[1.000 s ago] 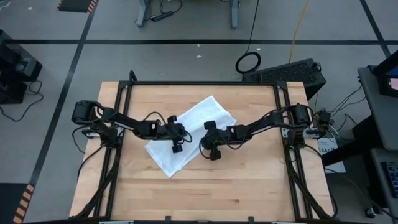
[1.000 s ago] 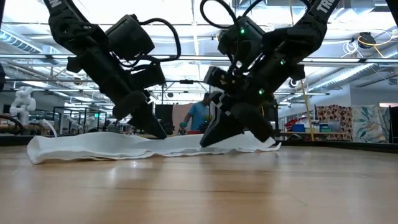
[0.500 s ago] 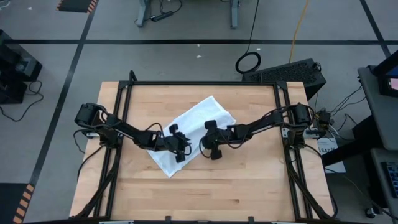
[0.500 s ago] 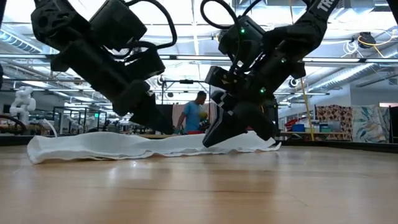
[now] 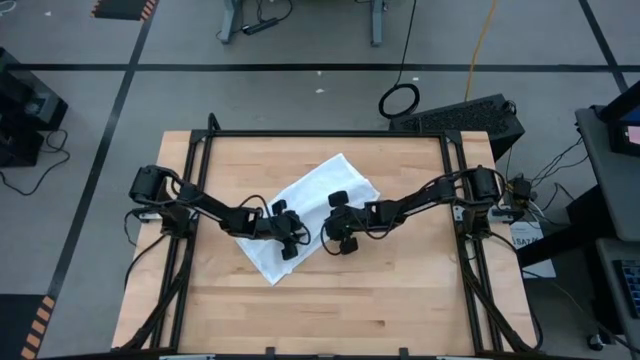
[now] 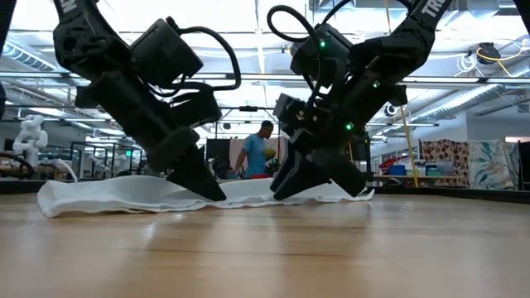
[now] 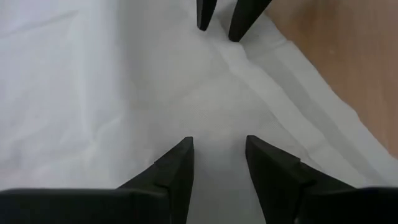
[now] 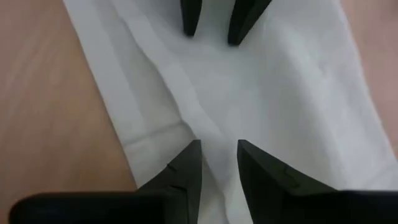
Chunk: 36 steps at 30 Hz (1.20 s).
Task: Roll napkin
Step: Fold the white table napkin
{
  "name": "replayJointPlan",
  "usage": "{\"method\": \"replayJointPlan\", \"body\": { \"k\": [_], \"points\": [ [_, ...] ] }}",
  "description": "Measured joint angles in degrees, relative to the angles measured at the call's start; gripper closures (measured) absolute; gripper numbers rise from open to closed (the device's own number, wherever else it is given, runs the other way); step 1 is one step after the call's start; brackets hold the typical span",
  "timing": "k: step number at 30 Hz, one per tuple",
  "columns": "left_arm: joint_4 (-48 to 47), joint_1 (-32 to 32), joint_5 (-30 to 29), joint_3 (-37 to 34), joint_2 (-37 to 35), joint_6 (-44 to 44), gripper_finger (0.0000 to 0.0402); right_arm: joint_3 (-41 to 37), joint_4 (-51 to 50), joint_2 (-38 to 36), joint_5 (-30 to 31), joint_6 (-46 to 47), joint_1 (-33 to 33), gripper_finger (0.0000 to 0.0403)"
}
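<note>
The white napkin [image 5: 320,190] lies flat and slantwise on the wooden table, one corner toward the far right and one toward the near left. A narrow folded strip [image 7: 298,93] runs along its near-right long edge. My left gripper [image 5: 300,232] and my right gripper [image 5: 326,230] face each other over the middle of that edge, a short way apart. Both are open, fingers slanting down, with only cloth between them. Each wrist view shows the other gripper's fingertips, my right gripper's in the left wrist view [image 7: 221,18] and my left gripper's in the right wrist view [image 8: 214,18]. My left gripper's open fingertips [image 6: 211,194] reach down to the napkin's surface [image 7: 217,124], slanting from above and the table's left; I cannot tell whether they touch it. My right gripper's open fingertips [image 6: 281,190] reach the cloth by the folded strip [image 8: 186,118], slanting from above and the right; I cannot tell whether they touch it.
Bare wood [image 5: 350,300] lies around the napkin. A black metal frame [image 5: 330,133] runs along the table's far edge and sides. A person [image 6: 258,153] stands in the room far behind the table.
My left gripper has gone toward the table's near side, onto the middle of the napkin's edge close to my right gripper. It rose on the way and has come down again to the cloth. My right gripper has stayed at about the same height. The napkin has stayed flat.
</note>
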Motion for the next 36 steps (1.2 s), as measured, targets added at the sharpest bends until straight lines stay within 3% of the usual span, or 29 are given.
{"method": "replayJointPlan", "body": {
  "k": [18,26,36],
  "points": [
    [1.14,-0.02,2.75,0.0,1.32,0.46,0.0246,0.0,0.74,0.43,-5.29,-3.44,-0.87,0.0312],
    [1.1,-0.07,3.04,-0.04,1.37,0.58,0.0246,0.13,1.55,1.82,-8.21,1.21,-2.43,0.0395],
    [1.54,-0.21,2.35,-0.24,0.08,1.93,0.0246,0.07,-0.09,0.5,-9.03,4.33,-2.44,0.0401]
  ]
}}
